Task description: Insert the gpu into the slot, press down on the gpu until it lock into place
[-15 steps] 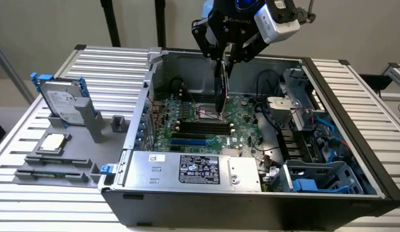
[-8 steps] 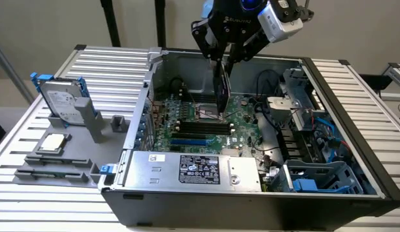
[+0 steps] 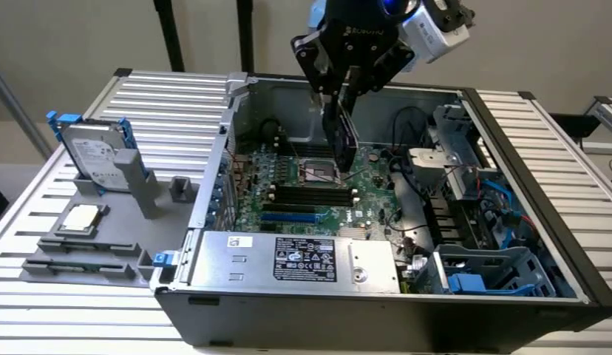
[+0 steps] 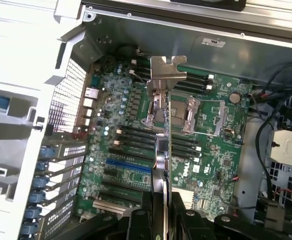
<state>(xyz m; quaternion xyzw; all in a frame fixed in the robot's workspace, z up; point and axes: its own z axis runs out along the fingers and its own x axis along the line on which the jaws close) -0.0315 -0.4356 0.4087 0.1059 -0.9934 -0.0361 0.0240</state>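
Gripper [image 3: 344, 89]: pinching the gpu [image 3: 343, 137] by its upper edge | gpu: hangs edge-on above the motherboard [image 3: 370, 200], apart from the slot [image 3: 289, 219] | Risk: a tilted or offset card could strike neighbouring components instead of seating.

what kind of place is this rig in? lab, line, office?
Probably a robotics lab bench for PC assembly: an open computer case lies on a slatted aluminium table, a hard drive stands in a grey parts fixture beside it, and the pincer holds the gpu above the motherboard.
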